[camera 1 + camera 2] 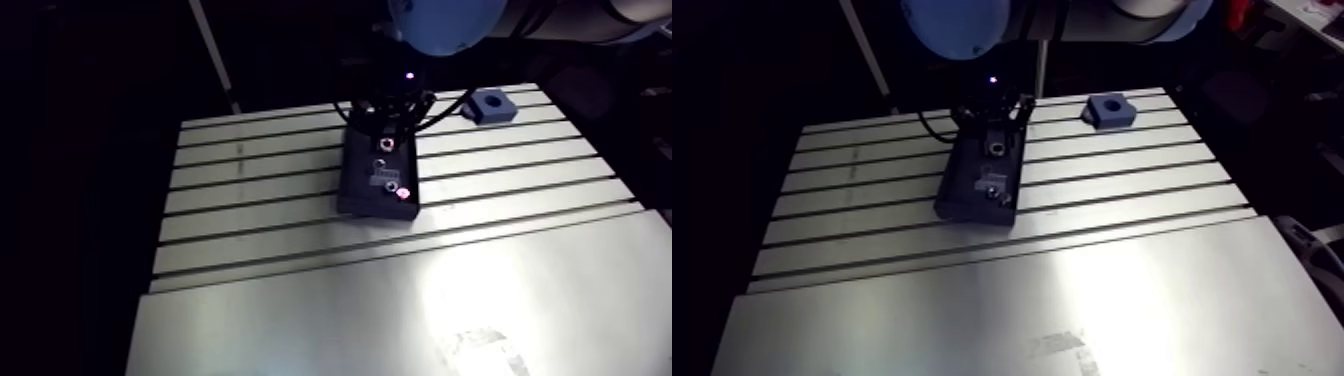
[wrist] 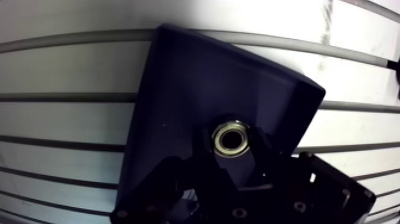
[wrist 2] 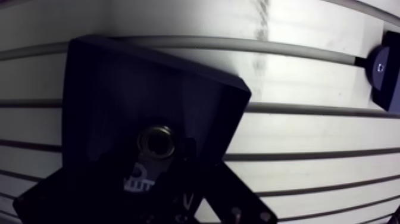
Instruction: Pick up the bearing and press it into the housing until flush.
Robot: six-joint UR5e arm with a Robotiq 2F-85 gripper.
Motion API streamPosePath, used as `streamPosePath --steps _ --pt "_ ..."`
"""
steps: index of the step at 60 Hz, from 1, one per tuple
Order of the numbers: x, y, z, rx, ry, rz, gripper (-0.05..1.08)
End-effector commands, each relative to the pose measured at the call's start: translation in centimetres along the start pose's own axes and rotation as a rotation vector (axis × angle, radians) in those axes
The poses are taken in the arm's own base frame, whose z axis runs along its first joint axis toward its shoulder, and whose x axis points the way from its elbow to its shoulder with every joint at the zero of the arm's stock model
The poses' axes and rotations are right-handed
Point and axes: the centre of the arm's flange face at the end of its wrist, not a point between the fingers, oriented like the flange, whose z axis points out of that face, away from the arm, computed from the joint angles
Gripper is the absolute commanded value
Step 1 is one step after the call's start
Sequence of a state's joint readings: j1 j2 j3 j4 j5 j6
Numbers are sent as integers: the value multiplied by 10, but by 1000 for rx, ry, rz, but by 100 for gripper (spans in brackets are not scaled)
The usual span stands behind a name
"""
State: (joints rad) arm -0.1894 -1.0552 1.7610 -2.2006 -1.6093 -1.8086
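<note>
The slotted table [image 1: 300,300] fills the lower and middle part of the arm view, and its bare metal gives a flat base for the work. On it, a little above the centre of the frame, lies a dark tray [image 1: 365,190]; it seems to serve as a holder, so that the small part stays at one known place. The gripper [image 1: 384,135] hangs down from the top edge directly over the far end of this tray, which fits with the step of picking up. The blue housing [image 1: 490,105] stands in the upper right of the arm view, well apart from the tray, with its hole facing up, probably so that the part can be pressed in from above. The bearing [image 2: 232,138], a small shiny ring, shows by the gripper in the wrist view, but whether it has been lifted yet I cannot judge. Whether the pincer stands apart or is clamped on the ring I cannot tell, because its dark parts merge with the dark tray.
</note>
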Motion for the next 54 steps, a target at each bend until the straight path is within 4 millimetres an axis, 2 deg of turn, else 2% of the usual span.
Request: streamPosePath --steps 1,27,44,48,54 --pt "2 -2 -8 2 14 -2 59" --pt "-3 -3 -39 8 46 -2 60" --pt "-7 -1 -79 7 41 1 61" --pt "-6 4 -85 6 39 7 61" --pt "-2 21 -96 9 22 32 61"
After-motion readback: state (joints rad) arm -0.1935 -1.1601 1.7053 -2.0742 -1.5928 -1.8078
